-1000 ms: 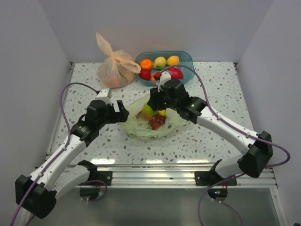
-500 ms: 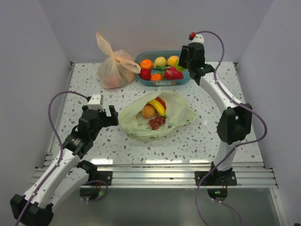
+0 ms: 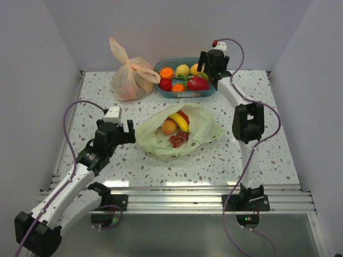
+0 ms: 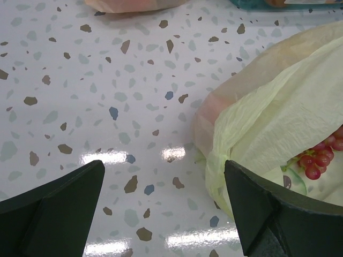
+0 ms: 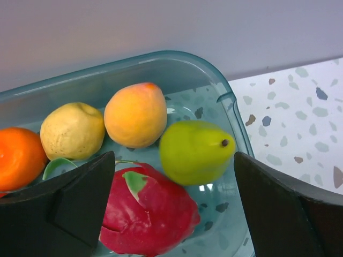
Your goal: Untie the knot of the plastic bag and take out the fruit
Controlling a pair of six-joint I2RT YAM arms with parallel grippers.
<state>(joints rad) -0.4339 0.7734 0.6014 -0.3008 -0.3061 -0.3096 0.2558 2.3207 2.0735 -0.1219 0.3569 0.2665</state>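
left gripper (image 4: 164,166) wide, empty, beside plastic bag (image 4: 278,107), right gripper (image 5: 174,156) wide, empty, over basket (image 5: 161,56)

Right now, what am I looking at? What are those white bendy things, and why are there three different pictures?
Those are two robot arms, each ending in a two-finger claw. The big picture looks down from above. The other two come from small cameras on the wrists, so the dark wedges there are the claws' own fingers. On the speckled table lie a green bag, open, with a banana, a peach and grapes inside, a tied orange bag, and a blue basket of fruit. The left claw is open beside the green bag. The right claw is open over the basket, just above a green pear. Neither holds anything.
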